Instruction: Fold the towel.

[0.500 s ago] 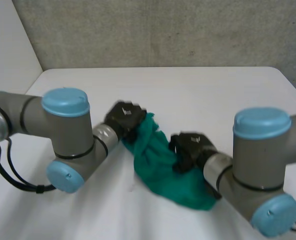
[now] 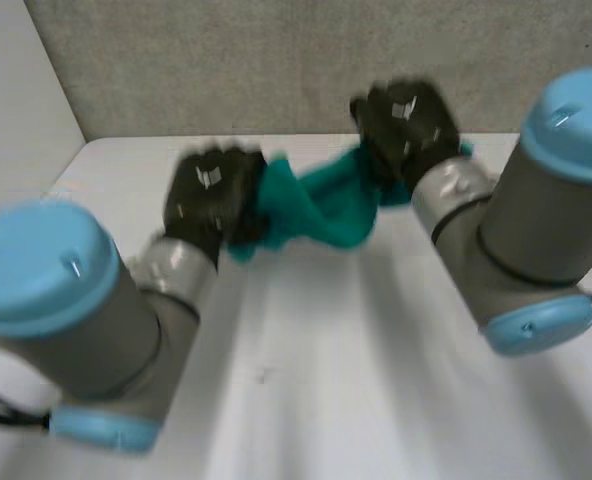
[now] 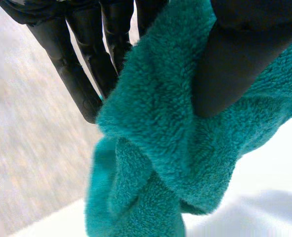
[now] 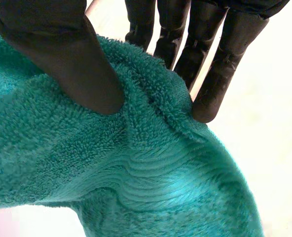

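**Towel held up in both hands, no fold made yet**

The teal towel (image 2: 316, 205) hangs bunched between the two hands over the far part of the white tabletop (image 2: 356, 350), and it looks lifted off the surface. The left hand (image 2: 211, 200) is clamped on one end. Its wrist view shows the thumb pressing the pile against the fingers (image 3: 82, 79). The right hand (image 2: 406, 120) is clamped on the other end, higher and nearer the grey wall (image 2: 226, 60), with its thumb on the cloth and its fingers (image 4: 220, 74) behind a rolled edge. I cannot tell whether either hand has a true corner or only a gather of edge.

The task seems to be at an early stage. The cloth is twisted and rumpled, with no flat layer and no crease. It has yet to be spread out and then folded.

The tabletop below and nearer the robot is bare, so there is open room to lay the cloth down. The wall is close behind the right hand, and the tabletop's far left corner lies near the left hand, so the room to move is on the robot's side.
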Tool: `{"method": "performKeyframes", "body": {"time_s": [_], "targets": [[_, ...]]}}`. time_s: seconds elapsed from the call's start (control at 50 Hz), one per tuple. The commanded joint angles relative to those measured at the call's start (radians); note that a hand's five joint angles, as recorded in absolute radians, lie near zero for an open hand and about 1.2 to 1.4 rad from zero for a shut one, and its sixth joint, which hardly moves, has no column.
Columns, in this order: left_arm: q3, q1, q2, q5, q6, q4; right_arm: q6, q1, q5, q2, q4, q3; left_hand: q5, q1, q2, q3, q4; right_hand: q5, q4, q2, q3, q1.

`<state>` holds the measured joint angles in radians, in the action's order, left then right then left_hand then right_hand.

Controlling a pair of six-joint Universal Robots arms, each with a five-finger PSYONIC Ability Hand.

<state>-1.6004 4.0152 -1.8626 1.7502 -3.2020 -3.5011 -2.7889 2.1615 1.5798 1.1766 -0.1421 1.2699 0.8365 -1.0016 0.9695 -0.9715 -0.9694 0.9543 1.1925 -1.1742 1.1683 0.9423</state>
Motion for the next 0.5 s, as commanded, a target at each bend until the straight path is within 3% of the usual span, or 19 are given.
{"method": "performKeyframes", "body": {"time_s": [0.02,0.16,0.24,0.34,0.44,0.5], "targets": [[-0.213,-0.070,-0.004,0.018,0.011,0.085,0.002,-0.014,0.005,-0.133,0.096,0.057,-0.365,0.356,-0.324,0.326,0.324,0.267,0.204,-0.222,0.228,0.454],[-0.224,-0.081,0.019,0.040,0.069,0.299,-0.001,-0.035,-0.010,-0.123,0.110,0.120,-0.524,0.515,-0.483,0.485,0.483,0.267,0.204,-0.222,0.228,0.454],[-0.185,-0.070,0.066,0.034,0.086,0.358,-0.001,-0.035,-0.020,-0.046,0.104,0.149,-0.527,0.518,-0.486,0.488,0.486,0.267,0.204,-0.222,0.228,0.454],[-0.075,0.027,0.118,0.022,0.083,0.363,0.000,-0.035,-0.107,0.053,0.078,0.180,-0.527,0.518,-0.486,0.488,0.486,0.267,0.204,-0.222,0.228,0.454],[0.046,0.099,0.115,-0.049,0.076,0.353,0.005,-0.032,-0.219,0.190,0.035,0.216,-0.519,0.509,-0.477,0.479,0.477,0.267,0.204,-0.222,0.228,0.454],[0.135,0.120,0.068,-0.130,0.071,0.350,0.005,-0.029,-0.244,0.234,0.026,0.224,-0.513,0.503,-0.471,0.473,0.471,0.267,0.204,-0.222,0.228,0.454]]}}
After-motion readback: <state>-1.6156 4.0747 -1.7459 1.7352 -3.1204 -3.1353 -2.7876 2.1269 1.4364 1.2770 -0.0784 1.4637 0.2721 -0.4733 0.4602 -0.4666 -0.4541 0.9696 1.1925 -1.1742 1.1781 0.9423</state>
